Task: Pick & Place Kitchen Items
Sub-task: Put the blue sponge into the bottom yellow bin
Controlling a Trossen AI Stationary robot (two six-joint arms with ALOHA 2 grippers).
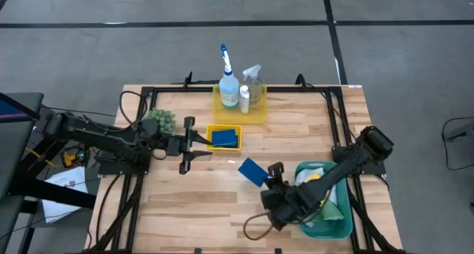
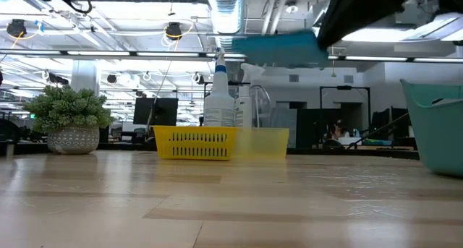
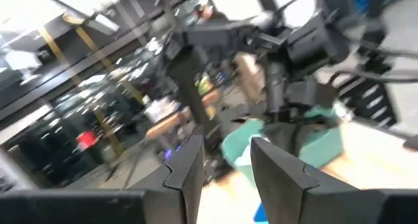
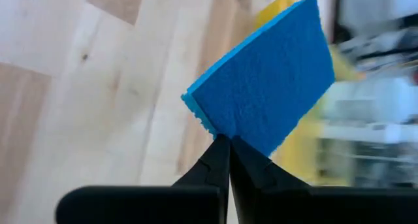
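While the high view lays out the whole table, the right gripper (image 1: 268, 178) pinches a blue sponge (image 1: 252, 171) above bare wood beside the teal bin (image 1: 342, 223), whose cloths the arm partly hides; the left gripper (image 1: 198, 144), fingers apart and empty, hangs just beside a small yellow tray (image 1: 209, 132) holding another sponge. Low down, the lifted sponge (image 2: 282, 49) blurs. From the right wrist, fingertips (image 4: 225, 152) clamp its short edge.
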